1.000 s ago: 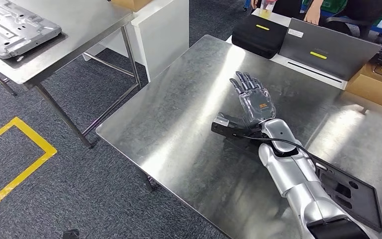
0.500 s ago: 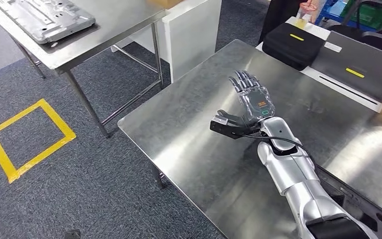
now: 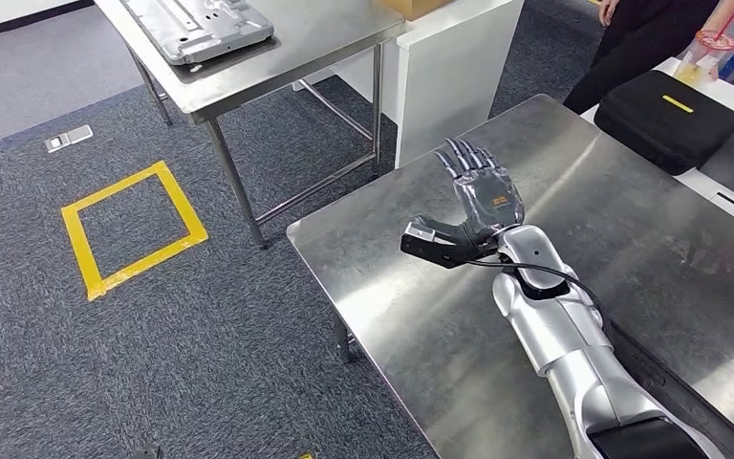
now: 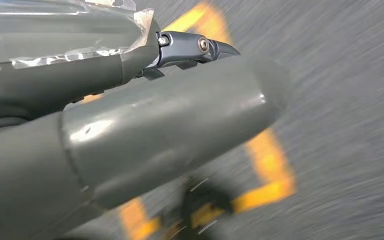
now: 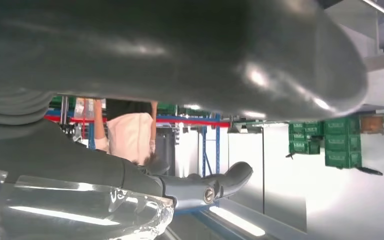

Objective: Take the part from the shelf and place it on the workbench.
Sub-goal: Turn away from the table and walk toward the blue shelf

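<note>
Steel workbench (image 3: 621, 229) over grey carpet (image 3: 105, 335). Flat black part (image 3: 674, 387), possibly perforated, mostly hidden behind arm. Right hand (image 3: 483, 196) raised, fingers spread, empty. Left hand (image 4: 130, 125): state unclear.

Right hand (image 5: 180, 100), green crates (image 5: 341, 142) (stacked) beyond

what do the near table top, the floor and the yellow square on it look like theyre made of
Near table top: looks like brushed stainless steel, silver with streaky glare and soft reflections.
Floor: seems to be low-pile carpet, a speckled dark blue-grey weave with a matte look.
Yellow square: probably adhesive marking tape, flat glossy strips with overlapping corners, though paint cannot be ruled out.
</note>
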{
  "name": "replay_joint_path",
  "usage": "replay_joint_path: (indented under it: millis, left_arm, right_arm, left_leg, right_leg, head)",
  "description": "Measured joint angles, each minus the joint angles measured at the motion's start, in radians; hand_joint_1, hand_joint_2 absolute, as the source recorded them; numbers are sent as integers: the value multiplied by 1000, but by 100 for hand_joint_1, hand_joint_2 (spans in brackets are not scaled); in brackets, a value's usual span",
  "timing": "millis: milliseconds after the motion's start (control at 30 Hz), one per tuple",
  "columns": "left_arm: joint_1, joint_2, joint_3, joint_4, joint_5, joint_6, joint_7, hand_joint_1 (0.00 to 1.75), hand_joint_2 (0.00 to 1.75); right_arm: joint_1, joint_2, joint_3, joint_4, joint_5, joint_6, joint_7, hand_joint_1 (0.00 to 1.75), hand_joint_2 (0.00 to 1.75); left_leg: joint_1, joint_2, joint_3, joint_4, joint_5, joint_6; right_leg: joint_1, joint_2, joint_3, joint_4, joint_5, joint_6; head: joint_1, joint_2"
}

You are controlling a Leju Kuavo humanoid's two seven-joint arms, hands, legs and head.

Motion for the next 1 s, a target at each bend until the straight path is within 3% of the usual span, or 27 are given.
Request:
replay_joint_path:
  millis: [33, 100, 167, 233, 267, 300, 333, 400, 467, 567, 633, 700, 767, 800, 833, 900, 933, 1000]
  left_arm:
    - [3, 0, 1, 1, -1, -46, 58, 0, 0]
    - [6, -1, 1, 4, -11, -101, 125, 0, 0]
    - [2, -5, 0, 4, -20, -113, 161, 0, 0]
    - [-2, -6, 0, 5, -28, -115, 188, 0, 0]
    - [-2, -6, 0, 5, -33, -115, 196, 0, 0]
    - [-1, -6, 0, 5, -35, -114, 202, 0, 0]
    - [-1, -6, 0, 5, -37, -114, 206, 0, 0]
    - [-2, -6, 0, 5, -40, -113, 209, 0, 0]
    - [-5, -6, 0, 5, -46, -109, 211, 0, 0]
    - [-4, -7, 0, 6, -52, -103, 216, 0, 0]
    - [-5, -7, 0, 6, -54, -102, 218, 0, 0]
    - [-7, -7, 0, 6, -54, -100, 218, 0, 0]
    - [-9, -7, 0, 6, -54, -98, 219, 0, 0]
    - [-9, -7, 0, 6, -54, -98, 219, 0, 0]
    - [-8, -8, 0, 6, -54, -98, 219, 0, 0]
    - [-8, -8, 0, 6, -54, -98, 219, 0, 0]
    - [-8, -8, 0, 6, -54, -98, 219, 0, 0]
    - [-7, -7, 0, 6, -54, -97, 219, 0, 0]
  right_arm:
    - [-1, 4, 2, 0, 0, 2, 2, 0, 0]
    - [-3, 10, 3, -2, -1, 7, 6, 0, 0]
    - [-2, 12, 4, -5, -2, 13, 9, 0, 0]
    - [2, 10, 4, -8, -2, 20, 12, 0, 0]
    - [4, 10, 4, -9, -2, 23, 12, 0, 0]
    - [6, 10, 5, -9, -3, 25, 13, 0, 0]
    - [6, 10, 5, -11, -4, 26, 13, 0, 0]
    - [5, 9, 5, -16, -6, 26, 12, 0, 0]
    - [2, 7, 6, -19, -9, 26, 9, 0, 0]
    - [1, 5, 8, -21, -14, 25, 4, 0, 0]
    - [1, 2, 9, -24, -15, 25, 3, 0, 0]
    - [5, -4, 11, -24, -16, 24, 2, 0, 0]
    - [14, -11, 14, -24, -16, 24, 2, 0, 0]
    - [17, -13, 15, -24, -16, 24, 2, 0, 0]
    - [18, -15, 15, -24, -16, 24, 2, 0, 0]
    - [17, -16, 15, -24, -16, 24, 2, 0, 0]
    - [16, -16, 16, -24, -16, 24, 2, 0, 0]
    - [17, -16, 17, -24, -16, 24, 2, 0, 0]
  left_leg:
    - [2, -5, -2, -1, 0, -5]
    - [2, 29, -12, 23, -16, -15]
    - [1, 90, -56, 119, -68, -21]
    - [3, 116, -117, 243, -121, -25]
    - [4, 119, -133, 274, -127, -26]
    - [4, 123, -129, 266, -114, -25]
    - [4, 130, -106, 222, -87, -22]
    - [-3, 177, -32, 88, -33, -13]
    - [-12, 209, 5, 17, -16, -3]
    - [-15, 176, 5, 5, -13, 9]
    - [-10, 154, 10, -6, -4, 23]
    - [-6, 128, 13, -11, 1, 30]
    - [-6, 96, 13, -10, 1, 31]
    - [-5, 79, 13, -9, 1, 31]
    - [-4, 64, 13, -8, 1, 30]
    - [-1, 35, 13, -2, -2, 22]
    - [-2, 23, 11, 2, -4, 16]
    - [-2, 4, 5, 5, -4, 2]
  right_leg:
    - [-1, -10, 1, 0, 1, -9]
    - [-2, -27, 7, -4, 3, -27]
    - [1, -48, 13, -7, 1, -41]
    - [8, -73, 16, -7, -3, -49]
    - [11, -85, 17, -7, -4, -51]
    - [12, -97, 18, -7, -6, -52]
    - [14, -108, 20, -7, -7, -54]
    - [20, -129, 24, -7, -11, -52]
    - [28, -147, 28, -7, -17, -45]
    - [33, -168, 30, -5, -26, -33]
    - [31, -128, 9, 43, -54, -33]
    - [23, -70, -51, 169, -106, -40]
    - [18, -51, -110, 282, -140, -36]
    - [15, -49, -118, 287, -134, -28]
    - [12, -46, -105, 249, -112, -16]
    - [1, -18, -42, 106, -51, 6]
    - [-3, -4, -14, 48, -29, 9]
    - [-1, 5, 8, 8, -16, -3]
  head:
    - [0, 0]
    - [-3, 0]
    - [-10, 0]
    - [-13, 0]
    - [-13, 0]
    - [-14, 0]
    - [-13, 0]
    - [-14, 0]
    - [-12, 0]
    - [-9, 0]
    - [-7, 0]
    - [-2, 0]
    - [0, 0]
    - [0, 0]
    - [0, 0]
    - [0, 0]
    - [1, 0]
    - [1, 0]
